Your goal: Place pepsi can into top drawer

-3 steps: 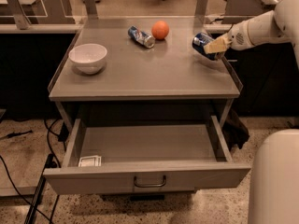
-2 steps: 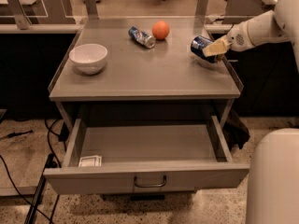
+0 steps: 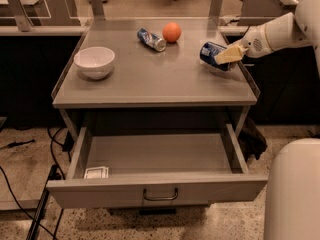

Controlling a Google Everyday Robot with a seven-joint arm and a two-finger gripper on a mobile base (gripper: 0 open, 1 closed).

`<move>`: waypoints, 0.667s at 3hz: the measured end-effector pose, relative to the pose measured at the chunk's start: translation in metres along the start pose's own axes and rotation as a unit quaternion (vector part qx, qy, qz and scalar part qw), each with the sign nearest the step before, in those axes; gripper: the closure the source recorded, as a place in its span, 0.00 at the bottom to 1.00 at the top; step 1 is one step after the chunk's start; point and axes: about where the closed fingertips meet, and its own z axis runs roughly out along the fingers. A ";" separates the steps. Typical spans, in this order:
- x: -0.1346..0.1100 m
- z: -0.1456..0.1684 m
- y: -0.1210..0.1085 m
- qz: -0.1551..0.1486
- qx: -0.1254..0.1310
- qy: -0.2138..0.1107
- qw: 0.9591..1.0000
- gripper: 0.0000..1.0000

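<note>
The pepsi can (image 3: 209, 52), stout and dark blue, is tilted just above the right side of the table top (image 3: 150, 79). My gripper (image 3: 223, 58) reaches in from the right on a white arm and is shut on the can, its pale yellow fingers (image 3: 230, 54) across the can's right side. The top drawer (image 3: 155, 156) is pulled out below the table top. Its front panel carries a dark bar handle (image 3: 160, 195). The can is behind and above the drawer's right end.
A white bowl (image 3: 94, 61) stands at the table's left. A slimmer blue-white can (image 3: 151, 39) lies at the back next to an orange (image 3: 171, 32). A small white item (image 3: 96, 172) lies in the drawer's front left corner. A white robot part (image 3: 295, 194) fills the lower right.
My gripper has moved the pepsi can a little to the left and toward the table's front. The drawer and the other objects have not moved.
</note>
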 end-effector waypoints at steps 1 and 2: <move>0.010 -0.020 0.021 -0.014 -0.030 -0.001 0.999 1.00; 0.020 -0.053 0.042 -0.024 -0.042 -0.011 0.999 1.00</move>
